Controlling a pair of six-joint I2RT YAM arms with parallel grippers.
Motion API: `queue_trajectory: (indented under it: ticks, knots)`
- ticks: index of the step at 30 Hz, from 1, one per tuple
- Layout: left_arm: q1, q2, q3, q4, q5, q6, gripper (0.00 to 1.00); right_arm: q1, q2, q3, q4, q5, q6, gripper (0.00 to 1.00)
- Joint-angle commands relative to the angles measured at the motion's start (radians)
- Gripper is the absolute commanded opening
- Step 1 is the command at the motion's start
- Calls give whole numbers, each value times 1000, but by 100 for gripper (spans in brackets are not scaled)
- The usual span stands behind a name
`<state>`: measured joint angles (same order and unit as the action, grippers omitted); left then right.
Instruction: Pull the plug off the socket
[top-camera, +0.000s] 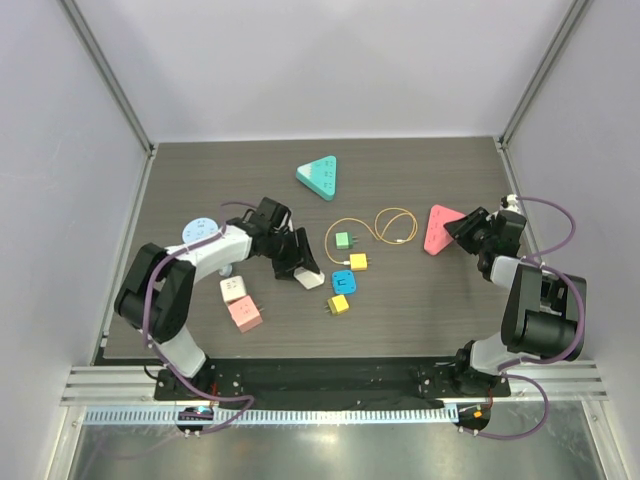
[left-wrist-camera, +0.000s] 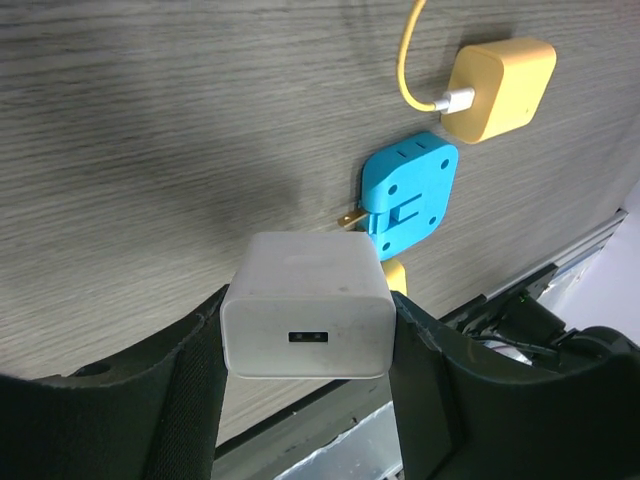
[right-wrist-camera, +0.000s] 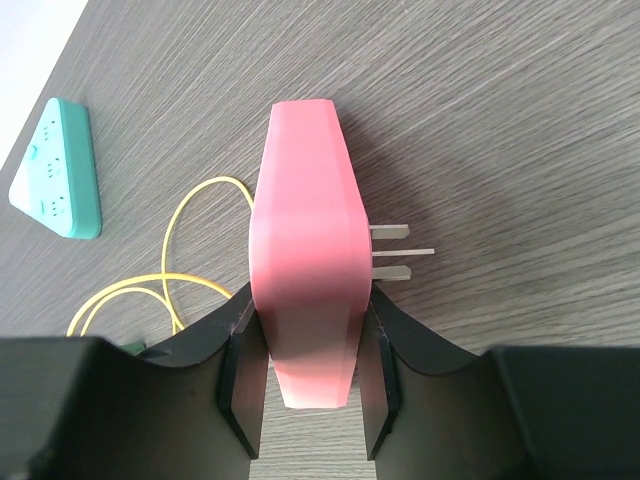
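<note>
At left centre of the overhead view, we find the left gripper (top-camera: 301, 268) low over the dark wood-grain table (top-camera: 420, 320), its two black fingers closed against the sides of a white cube-shaped charger plug (left-wrist-camera: 307, 318). From the left wrist camera we note the plug's face, with a small USB port, turned toward the lens, and both pads flush on its flanks. Just beyond it lies a blue square plastic plug (left-wrist-camera: 410, 193) with a brass prong showing at its left edge. Toward the upper right of that frame is a yellow square charger (left-wrist-camera: 500, 88) with a yellow cable (left-wrist-camera: 409, 55) plugged in.

At right centre of the overhead view, the right gripper (top-camera: 462, 230) is clamped on a pink triangular plastic socket (top-camera: 438, 228). The right wrist camera shows us the socket edge-on between narrowly parted fingers, with metal prongs (right-wrist-camera: 390, 250) jutting from its right face; we cannot tell whether they are its own. Plug and socket sit well apart, with the cable loop and small plugs between them.

Elsewhere on the table we log:
- a teal triangular power strip (top-camera: 318, 177), top centre
- a pale blue round socket (top-camera: 199, 231) beside the left arm
- a white cube (top-camera: 233, 289) and a pink cube (top-camera: 244, 314) just beside each other, lower left
- a small green plug (top-camera: 343, 240)
- a small yellow plug (top-camera: 338, 304) below the blue one
</note>
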<state>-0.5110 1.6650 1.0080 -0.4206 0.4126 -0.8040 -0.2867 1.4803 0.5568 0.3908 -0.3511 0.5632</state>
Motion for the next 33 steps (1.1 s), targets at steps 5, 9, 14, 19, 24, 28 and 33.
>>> queue_trajectory:
  ticks: [5, 9, 14, 19, 24, 28, 33]
  knots:
    - [14, -4, 55, 39, -27, 0, 85, -3, 18, 0, 43, -22, 12, 1]
    - [14, -25, 83, 3, -75, 11, 100, -3, 21, 2, 42, -22, 12, 1]
    - [9, -141, 95, -76, -204, 64, 100, -3, 23, 0, 36, -14, 7, 1]
    - [0, -283, 61, -136, -271, 107, 100, -3, 23, -5, 33, -5, 9, 1]
    - [-1, -425, -21, -126, -227, 114, 100, -3, 14, -9, 42, 0, 18, 1]
    - [-3, -491, -91, -109, -187, 117, 100, -3, -9, -9, 22, 0, 20, 1]
    - [-3, -562, -45, -217, -205, 192, 100, -5, -61, -14, -13, 6, 20, 1]
